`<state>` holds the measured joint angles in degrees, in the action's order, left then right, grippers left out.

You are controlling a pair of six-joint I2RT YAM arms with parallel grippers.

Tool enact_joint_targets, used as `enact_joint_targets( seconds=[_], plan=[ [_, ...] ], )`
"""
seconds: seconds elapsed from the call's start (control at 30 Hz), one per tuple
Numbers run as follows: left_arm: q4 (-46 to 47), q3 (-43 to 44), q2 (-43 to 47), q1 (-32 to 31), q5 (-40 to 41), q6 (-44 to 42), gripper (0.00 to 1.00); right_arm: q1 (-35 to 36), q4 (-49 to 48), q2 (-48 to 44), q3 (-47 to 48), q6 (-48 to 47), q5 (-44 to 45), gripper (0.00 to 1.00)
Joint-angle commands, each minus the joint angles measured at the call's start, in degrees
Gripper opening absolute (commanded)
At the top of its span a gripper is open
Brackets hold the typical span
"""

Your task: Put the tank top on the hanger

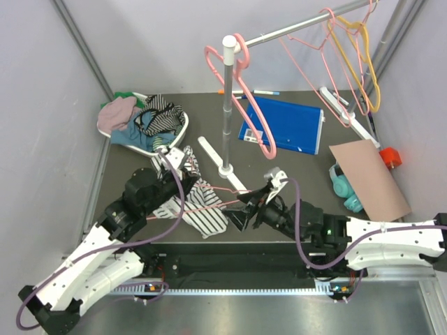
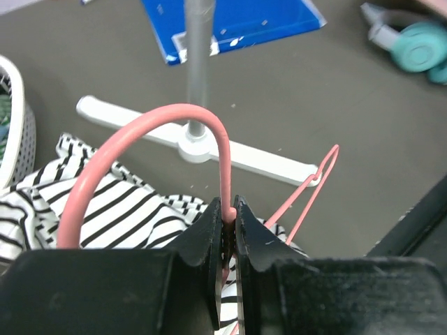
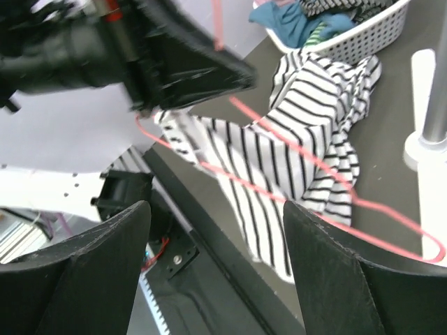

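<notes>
Left gripper [image 1: 178, 202] and right gripper [image 1: 239, 208] face each other well above table [image 1: 293, 174]; tank top [image 1: 207, 213] crumpled between them at near edge, hanger [image 1: 222, 188] wire across it. Left wrist: jaws clamped tight on hanger's pink hook, striped fabric just below and left, rack base [image 2: 244, 157] behind. Right wrist: fingers [image 3: 105, 258] spread wide, nothing gripped; hanger wire lies over tank top, basket [image 3: 363, 35] beyond.

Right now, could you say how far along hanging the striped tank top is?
Done: left gripper clamped on the hook of the thin pink wire hanger. In hand: its wire lies across the white black-striped tank top; right gripper open. Left: getting the straps onto it.
</notes>
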<state>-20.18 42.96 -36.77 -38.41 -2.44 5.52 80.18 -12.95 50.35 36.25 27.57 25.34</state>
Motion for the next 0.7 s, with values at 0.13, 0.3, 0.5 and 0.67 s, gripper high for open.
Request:
enact_joint_targets(
  seconds=[0.13,0.3,0.5,0.67],
  plan=[
    [0.67,2.92,-4.10,-0.17,6.30,-0.07,0.00,11.57,-4.26,15.17,-0.12,6.17,4.28,0.71],
    [0.50,1.69,-2.43,-0.17,7.53,0.02,0.00,13.68,-7.89,29.87,3.55,11.71,4.54,0.69],
    [-0.12,0.90,-1.20,-0.17,8.06,-0.07,0.00,13.69,1.08,42.54,12.87,19.36,11.48,0.69],
    [-0.03,0.63,-0.49,-0.17,8.33,-0.07,0.00,11.50,1.00,48.08,15.43,21.21,12.63,0.70]
  ],
)
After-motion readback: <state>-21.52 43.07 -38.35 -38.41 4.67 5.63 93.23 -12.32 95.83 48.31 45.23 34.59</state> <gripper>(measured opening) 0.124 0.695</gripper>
